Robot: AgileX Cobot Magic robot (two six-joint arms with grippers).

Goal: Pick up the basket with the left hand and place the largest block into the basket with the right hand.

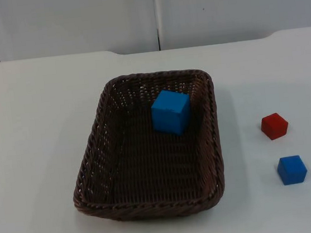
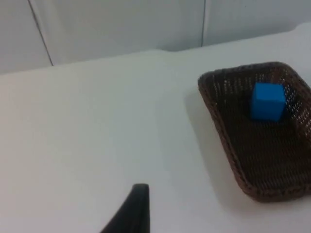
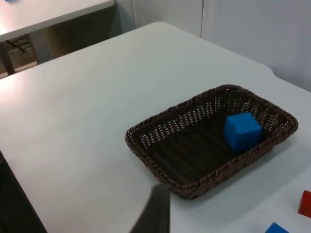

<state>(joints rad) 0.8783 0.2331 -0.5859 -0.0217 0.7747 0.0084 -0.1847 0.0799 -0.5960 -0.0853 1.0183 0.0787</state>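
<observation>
One black fingertip of the left gripper [image 2: 131, 211] is seen above bare white table [image 2: 87, 126], well apart from the basket [image 2: 228, 141]; whether that gripper is spread or closed cannot be told. The same goes for the right gripper [image 3: 155, 211]: a single dark fingertip is seen, raised above the table near the basket's rim, and its state cannot be told either. Nothing is held by either one.

Out from there, the dark brown woven basket [image 1: 94, 174] is found resting flat on the table, mid-table in the top view. Inside it, the largest block [image 1: 171, 111], bright blue, is seated on the wicker floor toward the far right corner, close to the right wall.

Further right, outside the basket, a small red block [image 1: 274, 126] is seen on the table, and a small blue block [image 1: 292, 169] lies near it, on the side away from the grey partition wall [image 1: 77, 18], the two apart.
</observation>
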